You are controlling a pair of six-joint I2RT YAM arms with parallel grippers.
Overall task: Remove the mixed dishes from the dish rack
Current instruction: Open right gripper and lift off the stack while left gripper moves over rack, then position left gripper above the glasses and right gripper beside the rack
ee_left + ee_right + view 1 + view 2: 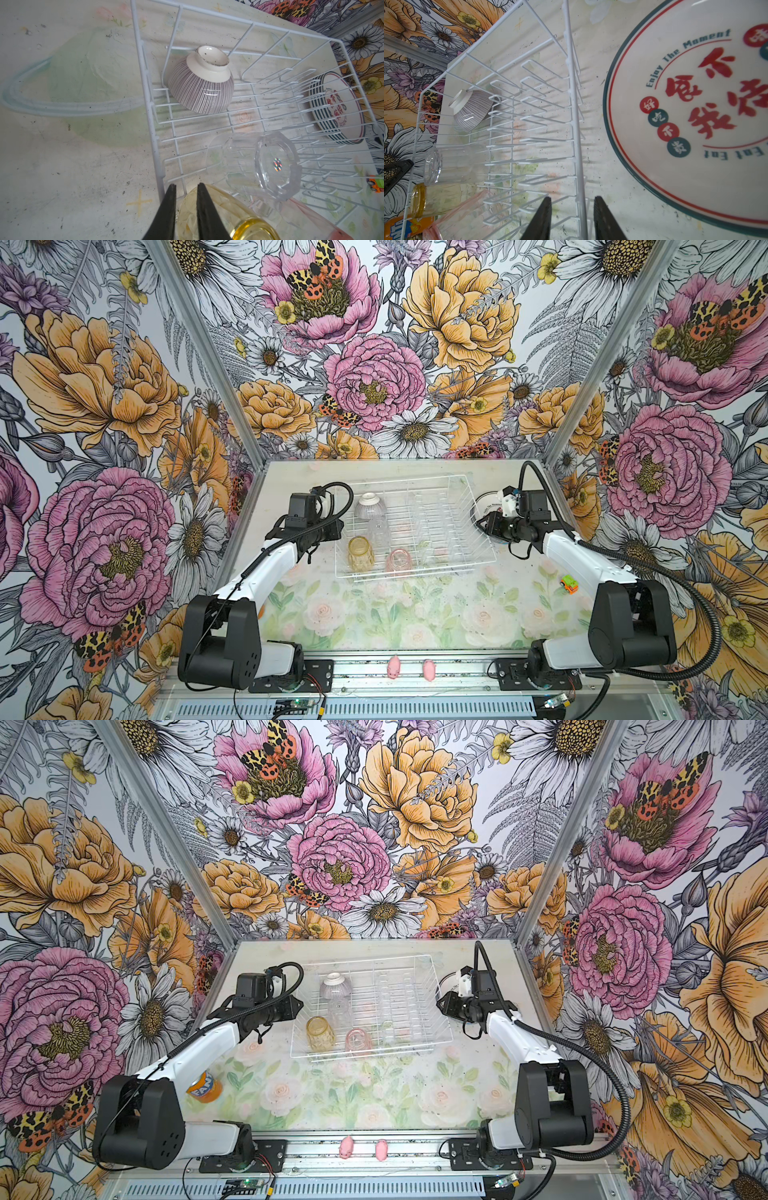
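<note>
While I watch from the remote station, the dish rack [415,569] stands at the far middle of the table [374,614].

Left arm: the left gripper [186,185] sits at the rack's left wall, just beside the amber tumbler [360,553]. Its fingers are parted by a narrow gap with nothing between them. I cannot tell whether either finger touches the glass.

Right arm: the right gripper [573,198] sits at the rack's right wall. Its fingers are apart, and in the right wrist view the rim wire runs through the gap without visible contact.

Dishes in the rack: the ribbed bowl [370,506] rests upside down in the far-left corner. The clear tumbler [259,164] stands upside down just nearer than the bowl. The amber tumbler and the pink tumbler [399,562] occupy the near-left part. The plate slots are bare.

Dishes outside the rack: the stack of plates [336,108] lies flat on the table just right of the rack, printed face up.

Other items: a toy car [568,584] sits near the right arm, and an orange soda can [204,1086] beside the left arm.
</note>
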